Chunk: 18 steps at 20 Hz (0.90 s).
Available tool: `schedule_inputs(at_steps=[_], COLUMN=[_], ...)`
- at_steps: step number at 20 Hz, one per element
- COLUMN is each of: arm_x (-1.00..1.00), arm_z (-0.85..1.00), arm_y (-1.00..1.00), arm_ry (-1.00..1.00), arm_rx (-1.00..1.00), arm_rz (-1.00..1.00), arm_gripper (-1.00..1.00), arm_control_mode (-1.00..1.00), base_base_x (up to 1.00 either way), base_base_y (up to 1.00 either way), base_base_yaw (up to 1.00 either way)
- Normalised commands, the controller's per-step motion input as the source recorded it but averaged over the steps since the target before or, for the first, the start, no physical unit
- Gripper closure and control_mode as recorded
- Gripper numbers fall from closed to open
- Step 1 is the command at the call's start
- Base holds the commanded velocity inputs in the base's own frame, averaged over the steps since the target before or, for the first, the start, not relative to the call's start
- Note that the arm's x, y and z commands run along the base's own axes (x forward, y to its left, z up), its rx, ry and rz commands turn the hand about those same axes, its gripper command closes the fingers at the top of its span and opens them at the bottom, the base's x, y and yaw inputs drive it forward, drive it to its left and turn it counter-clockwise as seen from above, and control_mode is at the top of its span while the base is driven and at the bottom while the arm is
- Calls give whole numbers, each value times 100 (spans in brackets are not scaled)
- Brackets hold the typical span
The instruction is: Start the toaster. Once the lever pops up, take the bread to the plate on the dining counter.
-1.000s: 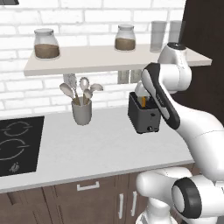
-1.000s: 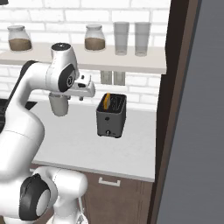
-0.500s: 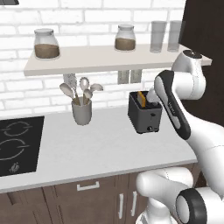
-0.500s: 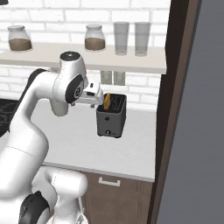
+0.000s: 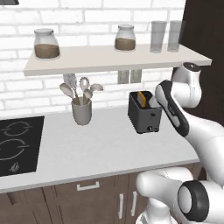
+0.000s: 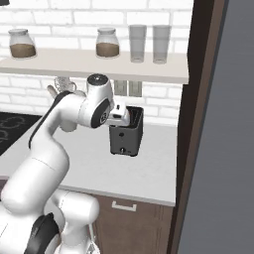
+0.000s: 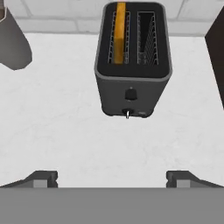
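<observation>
**Mia:** What is the robot's two-finger gripper (image 7: 112,177) doing?

**Ben:** Its two small dark finger tips (image 7: 41,177) are spread far apart. Nothing is between them. The hand is let go and holds nothing.

**Mia:** Where is it?

**Ben:** It hangs up over the white worktop (image 7: 57,127), in front of the small dark grey boxy toaster (image 7: 132,61). It looks down at the toaster and does not touch it. From the right side, the gripper (image 6: 120,114) is up near the top of the toaster (image 6: 127,134).

**Mia:** Where is the bread?

**Ben:** The golden-brown slice of bread (image 7: 119,33) stands on its edge in the left slot of the toaster. The other slot has only wire bars in it. From the left side, the bread (image 5: 142,99) pokes up out of the top of the toaster (image 5: 144,114).

**Mia:** What is on the front of the toaster?

**Ben:** A small dark lever and a little round knob with a silver pointer (image 7: 127,113) low down under it. I cannot tell if the lever is up or down.

**Mia:** What else is close by?

**Ben:** A grey cup of spoons (image 5: 82,109) stands on the worktop, to the left of the toaster and well apart from it. A black hob (image 5: 17,144) is farther left. Above is a pale wall shelf (image 5: 109,59) with two glass jars of brown stuff (image 5: 46,43) and two clear drinking glasses (image 5: 158,36). A white brick wall (image 5: 57,22) is behind it all. A tall dark brown cabinet (image 6: 186,149) is to the right of the toaster.
</observation>
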Motion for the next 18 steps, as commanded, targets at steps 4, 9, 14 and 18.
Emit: schedule_inputs(at_steps=[4,9,14,18], arm_x=[68,70,44,16], arm_z=[-35,-25,-39,-44], arm_y=[-3,-7,0,-6], arm_ry=[1,2,3,7], arm_rx=[1,2,0,0], arm_rz=[0,0,0,0], arm_gripper=[-100,-100,100,100], arm_control_mode=[-100,-100,-100,-100], base_base_x=[0,0,0,0], base_base_y=[0,0,0,0], base_base_yaw=[0,0,0,0])
